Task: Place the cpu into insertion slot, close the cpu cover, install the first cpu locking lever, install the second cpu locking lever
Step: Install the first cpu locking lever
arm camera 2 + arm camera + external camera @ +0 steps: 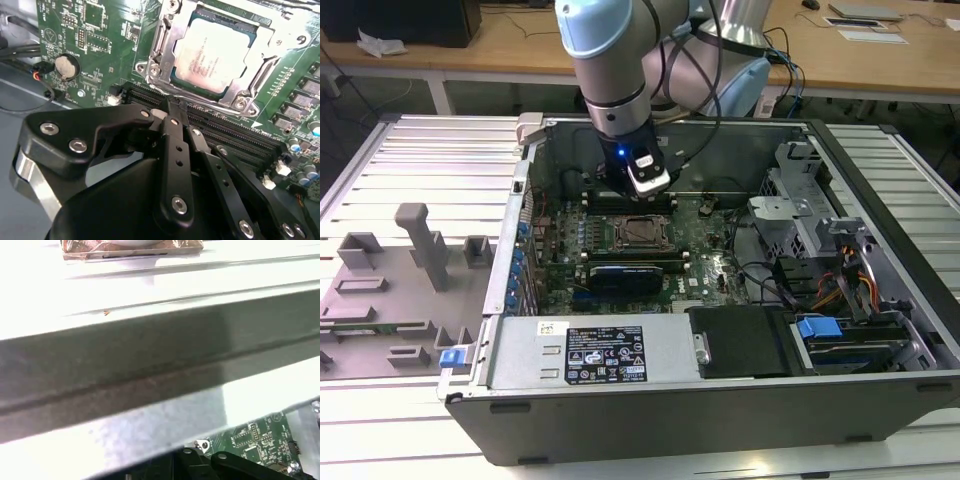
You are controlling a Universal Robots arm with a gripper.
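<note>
Since the cpu point(212, 55) already sits in its socket near the middle of the green board point(100, 30), with the cpu cover point(162, 40) lying flat around it, we count 2 steps done. The gripper point(172, 107) looks pinched shut, holding nothing we can make out, its tip at the socket edge beside the memory slots point(225, 127). Whether the 2 locking levers are latched, we cannot tell.

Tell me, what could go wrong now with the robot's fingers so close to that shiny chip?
The shut fingers sit close to the edge of the cpu cover, over the long black memory slots. A sideways slip might scrape those slots or the green board. A push landing off-target on the cover could perhaps strain the cpu lying under it.
</note>
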